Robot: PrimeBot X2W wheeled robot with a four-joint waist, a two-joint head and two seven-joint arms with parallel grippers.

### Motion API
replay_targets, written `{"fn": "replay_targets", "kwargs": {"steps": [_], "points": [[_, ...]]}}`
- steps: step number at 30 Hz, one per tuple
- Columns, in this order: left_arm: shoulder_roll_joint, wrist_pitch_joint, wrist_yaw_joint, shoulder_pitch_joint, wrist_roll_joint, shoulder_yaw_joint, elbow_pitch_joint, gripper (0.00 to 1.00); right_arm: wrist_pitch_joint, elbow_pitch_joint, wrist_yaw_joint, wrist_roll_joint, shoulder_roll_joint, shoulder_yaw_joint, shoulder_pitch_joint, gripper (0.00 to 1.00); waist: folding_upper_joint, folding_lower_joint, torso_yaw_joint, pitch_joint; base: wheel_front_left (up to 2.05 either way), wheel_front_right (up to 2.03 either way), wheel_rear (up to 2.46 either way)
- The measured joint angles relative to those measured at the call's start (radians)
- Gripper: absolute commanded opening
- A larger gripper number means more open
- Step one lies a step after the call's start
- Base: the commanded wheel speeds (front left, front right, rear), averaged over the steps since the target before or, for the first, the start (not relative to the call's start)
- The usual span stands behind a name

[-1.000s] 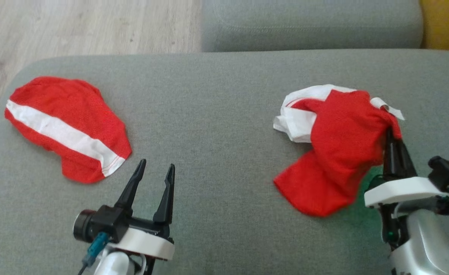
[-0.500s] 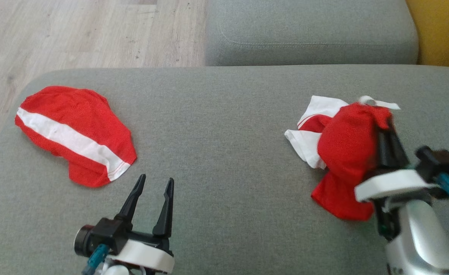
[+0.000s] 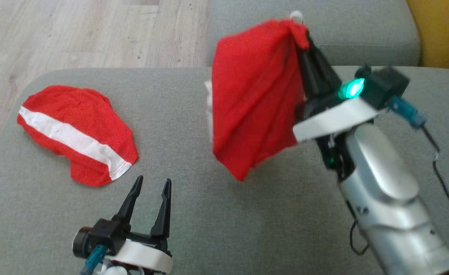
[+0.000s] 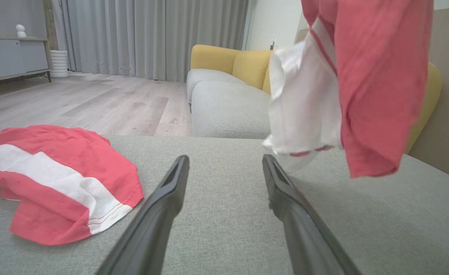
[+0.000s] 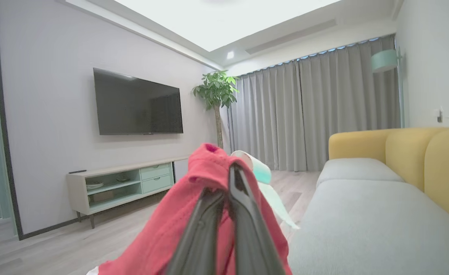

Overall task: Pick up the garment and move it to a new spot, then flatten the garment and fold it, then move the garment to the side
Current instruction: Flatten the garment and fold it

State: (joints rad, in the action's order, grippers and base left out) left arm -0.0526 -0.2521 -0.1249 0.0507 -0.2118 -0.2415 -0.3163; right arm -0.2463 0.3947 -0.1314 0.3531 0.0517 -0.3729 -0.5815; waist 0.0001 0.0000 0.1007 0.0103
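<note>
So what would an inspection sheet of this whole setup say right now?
Surface: grey sofa cushion, soft fabric, no stains seen.
Job's things: red and white garment hangs bunched from the right hand, above the cushion.
Clutter: second red garment with a white stripe lies flat at the cushion's left.
Hands: right hand shut on the garment's top; left hand open, holding nothing, low over the cushion.
Cables: black cable loops beside the right arm.
Surroundings: wooden floor, yellow sofa, grey curtains, television, plant.
</note>
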Motion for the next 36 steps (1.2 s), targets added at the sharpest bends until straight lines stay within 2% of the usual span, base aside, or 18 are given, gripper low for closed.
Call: {"fn": "replay_targets", "kwargs": {"steps": [3,7,10,16,20,21,22,23,27,31,32,36], "points": [[0.0,0.0,0.0,0.0,0.0,0.004,0.0,1.0,0.0,0.031,0.0,-0.009,0.001,0.019,-0.067,0.0,0.0,0.0,0.006,-0.001,0.0,0.0,0.0],[0.0,0.0,0.0,0.0,0.0,0.013,0.001,1.0,0.007,0.1,0.0,-0.092,0.005,0.083,-0.147,0.0,0.0,0.0001,0.009,-0.012,0.0,0.0,0.0],[0.0,0.0,0.0,0.0,0.0,0.012,0.001,1.0,0.033,0.163,0.0,-0.084,0.03,0.12,-0.192,0.0,0.0,0.0,0.014,-0.016,0.0,0.0,0.0],[0.001,0.0,0.002,0.001,-0.027,0.007,0.008,1.0,0.053,0.313,0.0,-0.041,0.146,0.202,-0.182,0.0,0.0,0.0001,0.027,-0.033,0.0,0.0,0.0],[0.001,0.0,0.002,0.001,-0.033,0.005,0.009,1.0,0.035,0.411,0.0,-0.106,0.223,0.251,-0.077,0.0,0.0,0.0001,0.03,-0.048,0.0,0.0,0.0],[0.001,0.0,0.002,0.001,-0.036,0.006,0.011,1.0,0.033,0.435,0.0,-0.114,0.225,0.279,-0.049,0.16,0.0,0.0,0.028,-0.052,0.0,0.0,0.0],[0.001,0.0,0.003,0.002,-0.035,0.007,0.011,1.0,0.023,0.478,0.0,-0.141,0.224,0.334,-0.002,0.77,0.0,0.0002,0.022,-0.058,0.0,0.0,0.0],[0.001,0.0,0.003,0.002,-0.035,0.008,0.011,1.0,0.019,0.493,0.0,-0.161,0.221,0.355,0.013,1.0,0.0,0.0002,0.018,-0.06,0.0,0.0,0.0],[0.001,0.0,0.003,0.004,-0.033,0.011,0.01,1.0,0.004,0.484,0.0,-0.193,0.179,0.414,0.038,1.0,0.0,0.0001,-0.003,-0.061,0.0,0.0,0.0],[0.001,0.0,0.002,0.005,-0.023,0.016,0.01,1.0,-0.002,0.386,0.0,-0.215,0.112,0.427,0.045,1.0,0.0,0.0,-0.03,-0.053,0.0,0.0,0.0],[0.001,0.0,0.002,0.005,-0.023,0.016,0.01,1.0,-0.002,0.386,0.0,-0.215,0.112,0.427,0.045,1.0,0.0,0.0,-0.03,-0.053,0.0,0.0,0.0],[0.001,0.0,0.002,0.005,-0.018,0.018,0.015,1.0,-0.002,0.218,0.0,-0.21,0.049,0.421,0.107,1.0,0.0,0.0,-0.054,-0.041,0.0,0.0,0.0]]}}
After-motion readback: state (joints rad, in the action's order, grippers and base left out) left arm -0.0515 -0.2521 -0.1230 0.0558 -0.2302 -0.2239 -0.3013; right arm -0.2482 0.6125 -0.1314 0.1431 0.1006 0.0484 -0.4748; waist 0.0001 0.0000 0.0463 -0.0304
